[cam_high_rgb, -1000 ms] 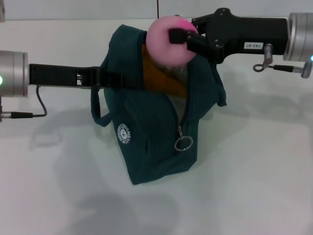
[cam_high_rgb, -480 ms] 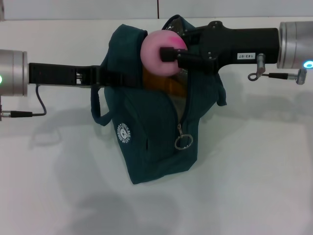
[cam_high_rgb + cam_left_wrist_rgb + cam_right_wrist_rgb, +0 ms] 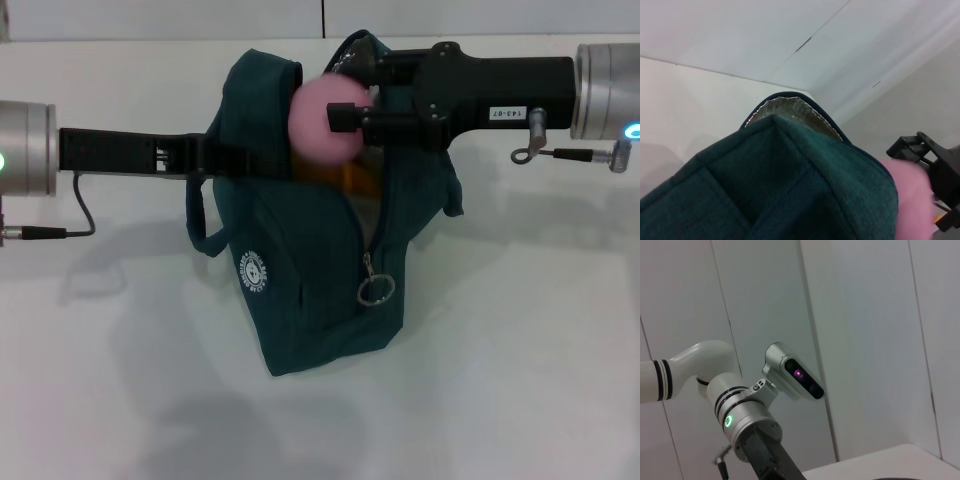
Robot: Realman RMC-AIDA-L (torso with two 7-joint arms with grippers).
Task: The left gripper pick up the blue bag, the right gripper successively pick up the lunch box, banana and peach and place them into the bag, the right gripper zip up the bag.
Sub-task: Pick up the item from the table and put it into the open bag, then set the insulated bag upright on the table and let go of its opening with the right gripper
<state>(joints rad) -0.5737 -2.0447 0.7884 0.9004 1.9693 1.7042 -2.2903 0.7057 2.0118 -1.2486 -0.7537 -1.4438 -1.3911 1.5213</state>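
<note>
Now, nearest the head camera, the white counter (image 3: 520, 380) lies bare at 6 o'clock, with the blue bag (image 3: 320, 270) standing upright at the centre of the scene. Its zip is undone, and the metal ring pull (image 3: 375, 291) hangs low on the front, just right of centre. A round white logo (image 3: 254, 272) sits at about 8 o'clock on the bag's face.

At 9 o'clock, the left gripper (image 3: 235, 160) reaches in level from the side, clenched on the bag's rim and holding the mouth up and open. From its own wrist camera, the teal fabric fills the foreground, with the silver foil lining (image 3: 790, 112) peeking above it.

Further back, at the bag's mouth, the banana (image 3: 350, 178) shows as an orange sliver already inside. I cannot make out the lunch box; it is presumably deeper in.

At 1 o'clock, the right gripper (image 3: 345, 118) is releasing the peach (image 3: 325, 118), fingers opening. Compared with a second ago, the peach has come down and moved leftward: it was above the rim, and now it sits in the opening, partly below the far edge. In the last half second it has sunk only slightly.

That suggests the third and last item is nearly delivered. What remains, in my judgement, is finishing the peach's release, then closing the zip.
</note>
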